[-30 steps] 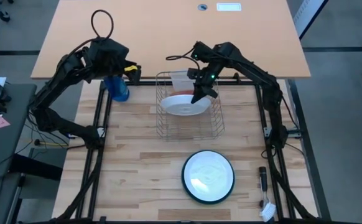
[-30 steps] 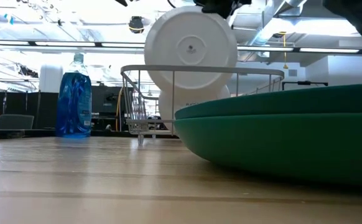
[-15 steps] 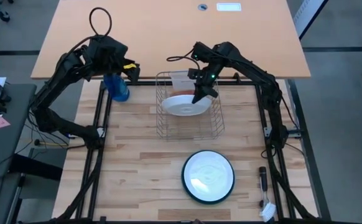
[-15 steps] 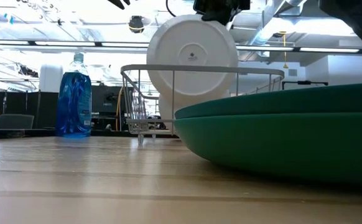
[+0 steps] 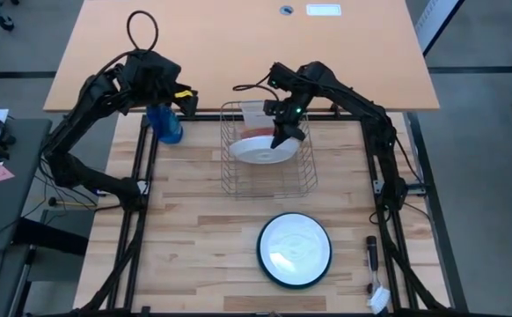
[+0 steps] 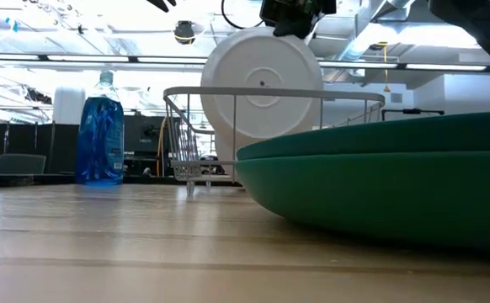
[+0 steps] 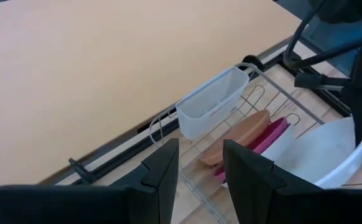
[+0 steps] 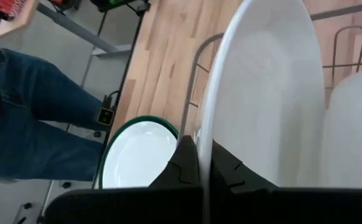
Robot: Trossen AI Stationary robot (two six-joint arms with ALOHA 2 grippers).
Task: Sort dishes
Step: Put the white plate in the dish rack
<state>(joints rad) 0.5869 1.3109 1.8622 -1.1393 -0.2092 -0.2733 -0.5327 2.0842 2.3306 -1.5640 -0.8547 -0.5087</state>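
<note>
Your round white plate (image 5: 260, 151) stands nearly on edge in the metal wire dish rack (image 5: 268, 176), just above the centre of the high view, with its rim pinched between the fingers of the right gripper (image 5: 281, 135). In the left wrist view you can see a second white plate (image 7: 280, 140), a magenta-pink plate (image 7: 269, 137) and a salmon-orange plate (image 7: 234, 136) slotted side by side behind it. Lower in the high view, a white plate with a dark green rim (image 5: 295, 249) lies flat on the wooden table (image 5: 194, 229). At upper left, the left gripper (image 5: 184, 99) hangs above the blue dish-soap bottle (image 5: 167, 123), its fingers spread with nothing between them.
</note>
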